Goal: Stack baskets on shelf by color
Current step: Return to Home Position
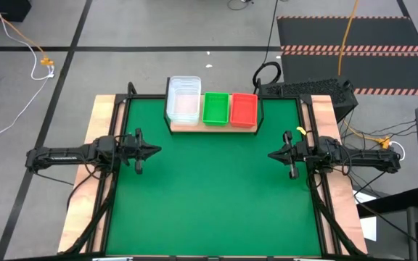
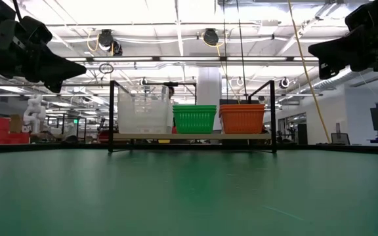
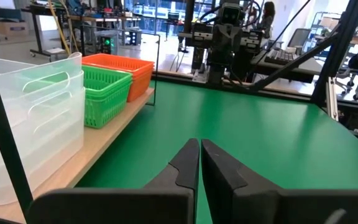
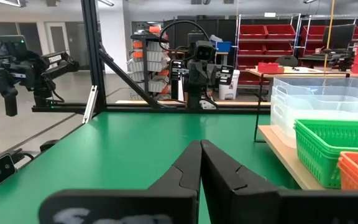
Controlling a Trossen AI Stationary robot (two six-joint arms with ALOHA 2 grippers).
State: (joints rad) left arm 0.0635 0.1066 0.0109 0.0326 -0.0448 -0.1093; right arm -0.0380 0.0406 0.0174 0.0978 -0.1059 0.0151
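On the wooden shelf [image 1: 210, 126] at the table's far edge stand three stacks of baskets side by side: clear baskets [image 1: 183, 98] on the left, green baskets [image 1: 215, 107] in the middle, red-orange baskets [image 1: 244, 108] on the right. They show again in the low view as clear [image 2: 143, 113], green [image 2: 195, 118] and orange [image 2: 242, 118] stacks resting on the board. My left gripper [image 1: 156, 150] hovers shut over the table's left side. My right gripper [image 1: 272, 154] hovers shut over the right side. Both are raised above the mat and far from the shelf.
The green mat [image 1: 212, 196] spreads between the two arms and toward the near edge. The shelf's thin black frame [image 2: 112, 115] rises at both ends of the board. Wooden table borders [image 1: 101, 116] run along left and right.
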